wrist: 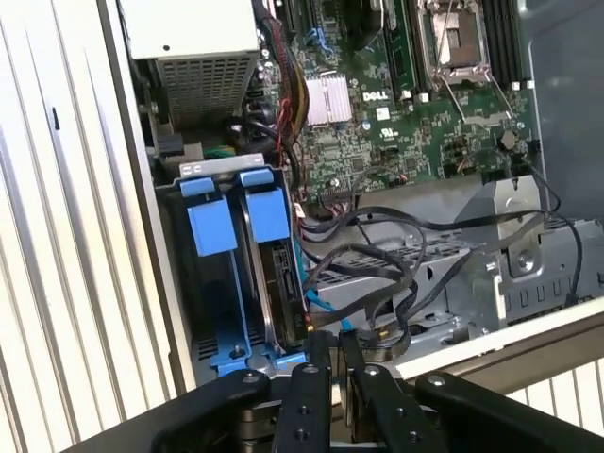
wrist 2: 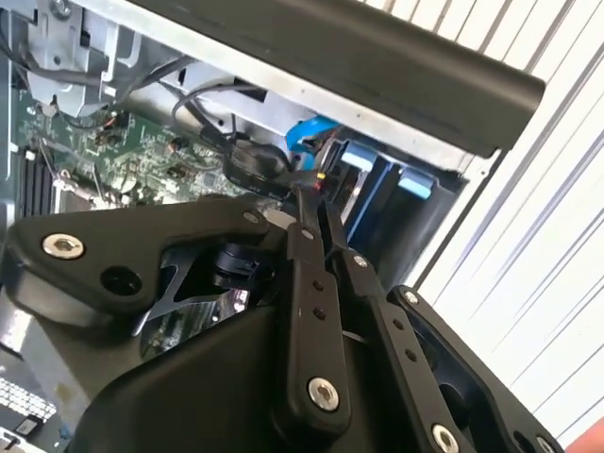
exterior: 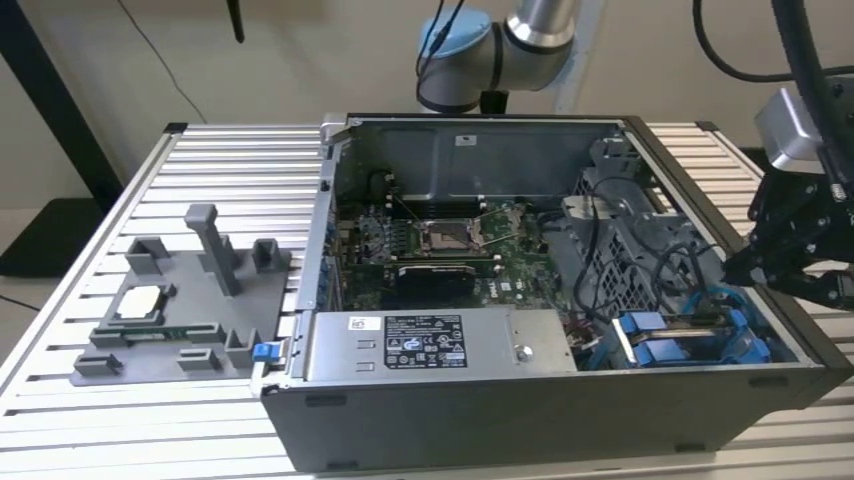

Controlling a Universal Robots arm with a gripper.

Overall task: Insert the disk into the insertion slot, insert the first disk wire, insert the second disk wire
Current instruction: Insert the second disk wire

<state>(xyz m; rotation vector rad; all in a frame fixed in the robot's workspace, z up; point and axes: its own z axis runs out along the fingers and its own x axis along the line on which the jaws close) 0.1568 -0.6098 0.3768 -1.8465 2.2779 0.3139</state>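
First wrist view: we see the disk standing on edge in the slot, blue carrier tabs toward the power supply, so we judge the insertion step done.
Disk edge: its connector end faces our gripper, which sits just beside it.
Gripper: fingers are drawn nearly together; in the second wrist view the tips meet at a dark cable plug, and we think they pinch a wire there, though we cannot tell for sure.
Wires: a loose bundle of black cables lies beside the slot, over the grey drive cage.
Step in hand: we judge it the first wire, being brought to the disk's connector.
Next move calls for: squaring the plug to the connector and a straight, gentle push; the cable loops nearby could snag.
Exterior view: the gripper hangs at the case's corner on that view's right, above the blue carriers; motherboard lies well apart.
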